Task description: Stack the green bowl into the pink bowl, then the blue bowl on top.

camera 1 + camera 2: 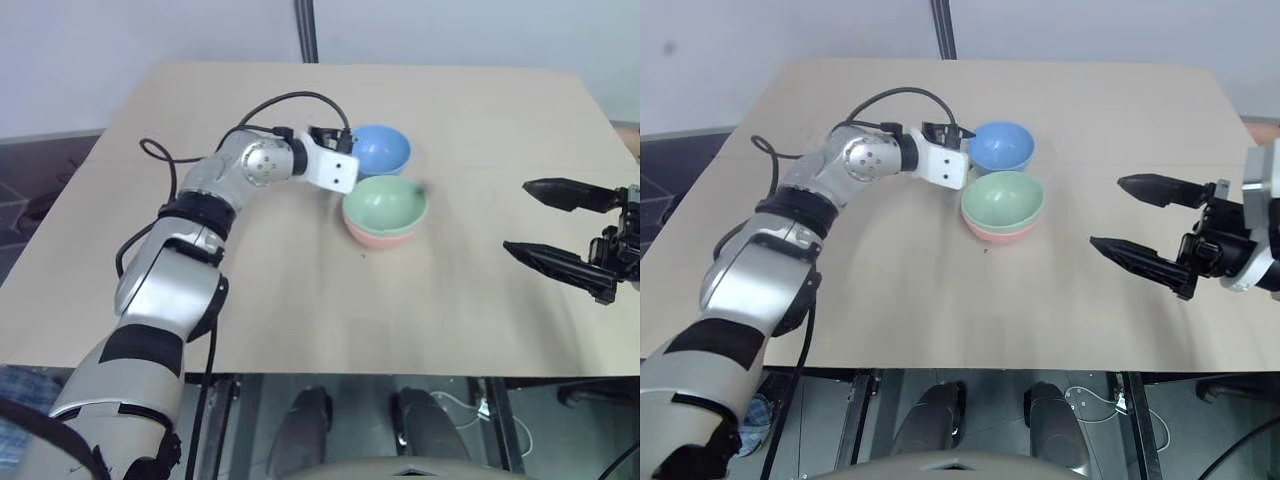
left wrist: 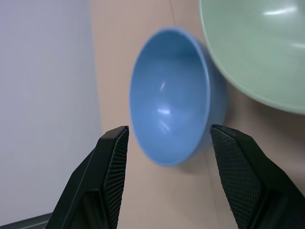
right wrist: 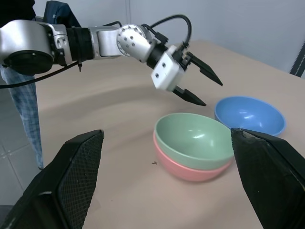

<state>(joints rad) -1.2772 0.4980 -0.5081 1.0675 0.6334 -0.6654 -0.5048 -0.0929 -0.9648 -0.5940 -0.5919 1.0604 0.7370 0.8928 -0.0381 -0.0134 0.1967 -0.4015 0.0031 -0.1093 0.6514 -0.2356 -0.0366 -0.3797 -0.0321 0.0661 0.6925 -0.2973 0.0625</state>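
Green bowl [image 1: 386, 201] nested in pink bowl [image 1: 381, 238], blue bowl [image 1: 381, 148] just behind, left tool [image 1: 335, 137] beside it

The head's two eyes are looking down over the table [image 1: 300, 300]; the left wrist camera is closing on the blue bowl.

Left arm: extended forward, wrist bent toward 2 o'clock; left tool [image 3: 198, 83] angled slightly downward, fingers spread, nothing between them. Right arm: drawn in at 3 o'clock; right tool [image 1: 1132, 216] level, pointing toward 9 o'clock, fingers fully spread, empty.
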